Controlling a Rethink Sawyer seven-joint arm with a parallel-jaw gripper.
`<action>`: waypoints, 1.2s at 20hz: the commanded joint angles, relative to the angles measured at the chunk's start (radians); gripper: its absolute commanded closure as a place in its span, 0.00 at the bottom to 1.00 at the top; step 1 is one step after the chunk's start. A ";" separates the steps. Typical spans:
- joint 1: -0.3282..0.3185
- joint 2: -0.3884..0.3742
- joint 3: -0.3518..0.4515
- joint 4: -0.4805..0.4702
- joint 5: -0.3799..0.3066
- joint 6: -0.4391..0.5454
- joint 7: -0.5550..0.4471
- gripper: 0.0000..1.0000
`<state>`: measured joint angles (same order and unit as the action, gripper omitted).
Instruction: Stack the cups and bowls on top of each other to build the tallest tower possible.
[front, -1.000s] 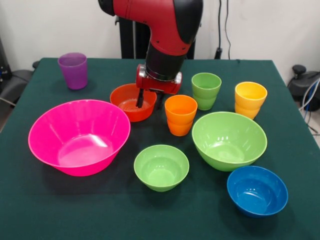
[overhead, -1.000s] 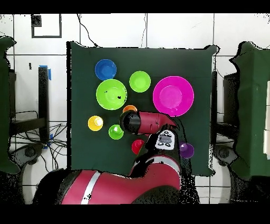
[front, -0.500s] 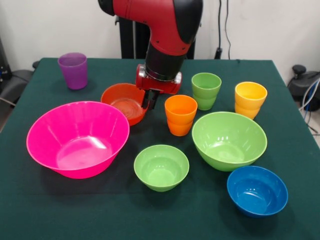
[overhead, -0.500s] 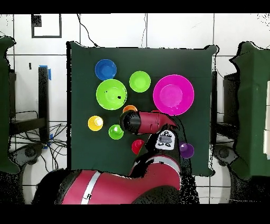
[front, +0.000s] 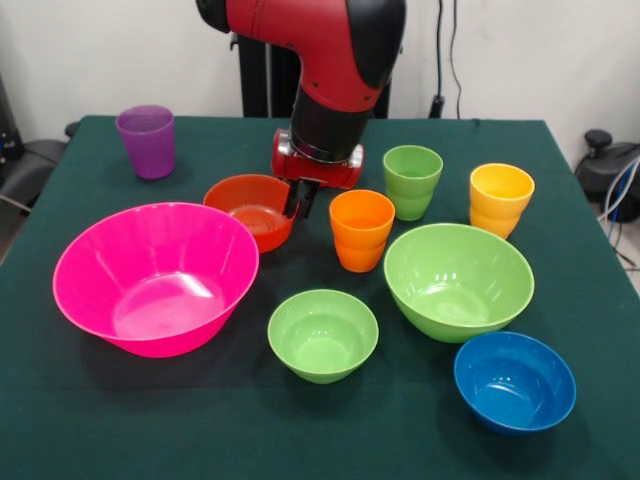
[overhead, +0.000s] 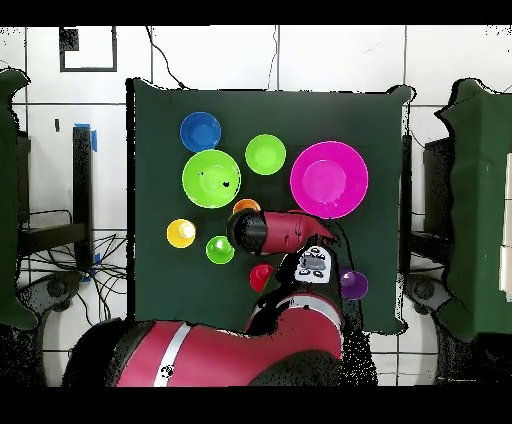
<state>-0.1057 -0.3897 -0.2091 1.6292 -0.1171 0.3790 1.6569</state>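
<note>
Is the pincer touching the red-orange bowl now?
Touching: in the front view the pincer meets the right rim of the red-orange bowl, with no gap.

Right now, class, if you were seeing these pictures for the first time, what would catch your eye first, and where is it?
The big red and black arm comes down at the table's middle, its pincer at the rim of the red-orange bowl. Next comes the huge pink bowl, at the front view's left. The other bright bowls and cups stand apart on the dark green cloth, nothing stacked.
</note>
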 joint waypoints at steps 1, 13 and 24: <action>0.016 0.032 0.077 -0.068 0.030 0.054 0.133 1.00; 0.064 -0.105 0.020 -0.003 0.042 0.244 0.134 1.00; 0.074 -0.230 0.021 0.057 0.036 0.397 0.113 1.00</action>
<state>-0.0444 -0.5573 -0.2404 1.6389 -0.1117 0.6484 1.6569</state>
